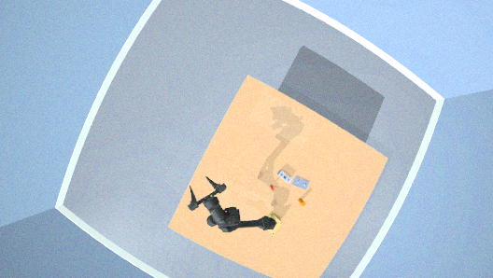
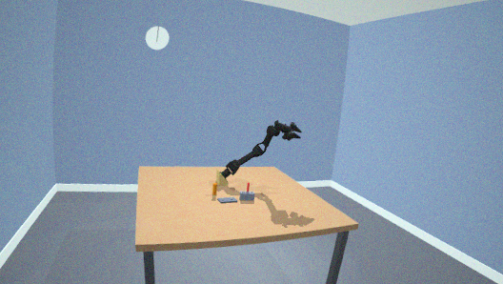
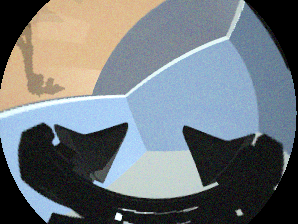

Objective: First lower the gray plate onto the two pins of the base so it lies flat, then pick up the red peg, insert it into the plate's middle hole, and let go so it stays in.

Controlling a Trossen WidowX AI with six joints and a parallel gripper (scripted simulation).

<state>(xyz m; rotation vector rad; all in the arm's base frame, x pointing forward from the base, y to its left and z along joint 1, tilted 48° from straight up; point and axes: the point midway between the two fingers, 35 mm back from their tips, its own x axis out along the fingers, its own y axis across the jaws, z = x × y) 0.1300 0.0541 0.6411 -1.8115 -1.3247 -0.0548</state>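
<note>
The black pincer (image 1: 199, 182) (image 2: 300, 134) (image 3: 156, 127) hangs raised, its fingers spread wide with nothing between them. On the counter (image 1: 233, 140) (image 2: 176, 219), the red peg (image 1: 272, 187) (image 2: 248, 187) stands upright, outside both gray pieces. One piece is a taller block (image 1: 284, 175) (image 2: 247, 195), the other a thin slab (image 1: 301, 182) (image 2: 228, 200) just beside it; they are probably the plate and base, though the grainy views don't settle which is which. An orange cylinder (image 1: 302, 201) (image 2: 214, 189) stands near the slab.
</note>
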